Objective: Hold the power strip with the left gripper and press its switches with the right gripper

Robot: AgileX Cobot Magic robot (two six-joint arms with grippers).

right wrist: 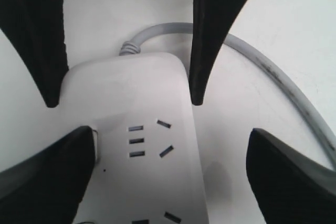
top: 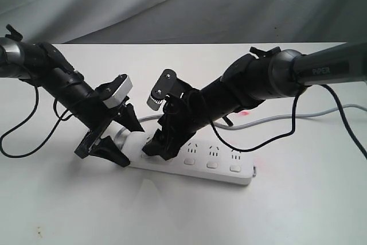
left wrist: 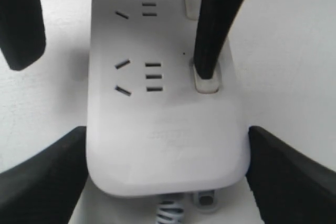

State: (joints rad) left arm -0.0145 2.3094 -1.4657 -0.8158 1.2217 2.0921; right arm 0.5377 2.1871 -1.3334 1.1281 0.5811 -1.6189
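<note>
Power strip (top: 223, 174) clamped in left pincer (top: 129, 144); right pincer (right wrist: 170, 132) spread, fingertip (left wrist: 210, 24) on switch (left wrist: 208, 83).

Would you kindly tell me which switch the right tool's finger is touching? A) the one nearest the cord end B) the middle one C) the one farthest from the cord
A: one finger of the right tool sits on the switch at the end of the power strip where the cord leaves it.
</note>
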